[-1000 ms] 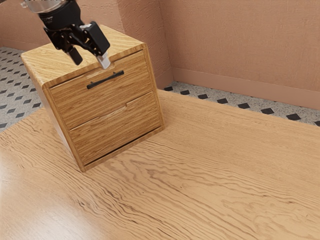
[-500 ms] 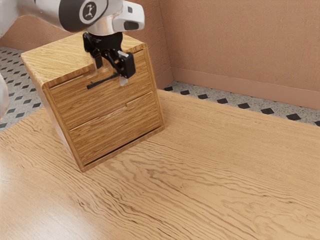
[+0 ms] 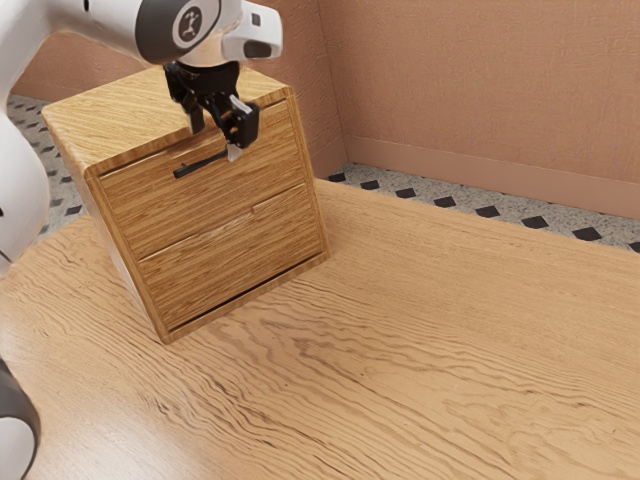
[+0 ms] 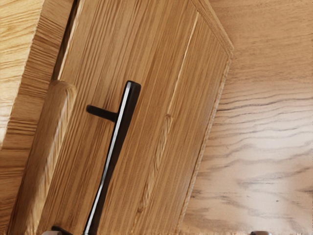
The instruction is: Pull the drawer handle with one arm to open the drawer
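Observation:
A light wooden cabinet (image 3: 130, 115) stands on the table at the exterior view's left, with two drawers in its front. The top drawer (image 3: 265, 160) carries a slim black bar handle (image 3: 198, 166), which runs lengthwise just under my hand as the handle (image 4: 115, 152) in the wrist view. My black gripper (image 3: 216, 140) hangs in front of the top drawer at the handle's right end, open, its white-tipped finger (image 3: 233, 152) covering that end. The top drawer front looks flush with the cabinet.
The lower drawer (image 3: 235, 250) has a carved groove instead of a bar. The wooden table (image 3: 420, 340) stretches wide to the exterior view's right and front. A pink wall (image 3: 480, 80) and tiled floor (image 3: 500, 205) lie behind.
My hand came down from above the cabinet's top to the top drawer's front, then eased slightly up and left along the handle. The drawer has not moved.

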Tool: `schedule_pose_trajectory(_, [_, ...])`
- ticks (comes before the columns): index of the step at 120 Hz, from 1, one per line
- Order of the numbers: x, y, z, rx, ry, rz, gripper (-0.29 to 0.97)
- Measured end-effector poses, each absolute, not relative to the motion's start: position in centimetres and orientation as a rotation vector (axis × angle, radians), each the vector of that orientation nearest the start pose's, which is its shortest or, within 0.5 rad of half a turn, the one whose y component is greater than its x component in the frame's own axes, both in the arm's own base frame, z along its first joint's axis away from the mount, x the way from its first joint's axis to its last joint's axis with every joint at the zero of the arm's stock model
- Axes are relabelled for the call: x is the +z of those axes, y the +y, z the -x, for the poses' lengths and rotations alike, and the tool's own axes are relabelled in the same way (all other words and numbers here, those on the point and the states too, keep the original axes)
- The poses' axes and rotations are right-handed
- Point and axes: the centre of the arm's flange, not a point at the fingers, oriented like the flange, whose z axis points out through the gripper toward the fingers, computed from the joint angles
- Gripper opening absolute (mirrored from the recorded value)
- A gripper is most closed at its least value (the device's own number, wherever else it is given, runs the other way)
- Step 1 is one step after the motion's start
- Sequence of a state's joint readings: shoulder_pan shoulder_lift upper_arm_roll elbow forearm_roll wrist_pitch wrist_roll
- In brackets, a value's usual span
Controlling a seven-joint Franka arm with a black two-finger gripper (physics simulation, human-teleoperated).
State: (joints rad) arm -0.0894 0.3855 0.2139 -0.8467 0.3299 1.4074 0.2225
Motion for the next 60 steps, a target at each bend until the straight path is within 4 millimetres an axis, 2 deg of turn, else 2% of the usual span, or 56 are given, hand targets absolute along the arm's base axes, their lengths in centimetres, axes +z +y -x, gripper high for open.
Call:
schedule_pose_trajectory(12, [72.2,7.7,-62.4,-0.133,0.034,2.701,0.29])
schedule_pose_trajectory(24, [72.0,8.0,-62.3,-0.106,0.021,2.686,0.2])
schedule_pose_trajectory(35, [71.9,7.7,-62.2,-0.092,0.023,2.682,0.2])
schedule_pose_trajectory(60, [71.3,9.3,-62.8,-0.1,0.017,2.667,0.24])
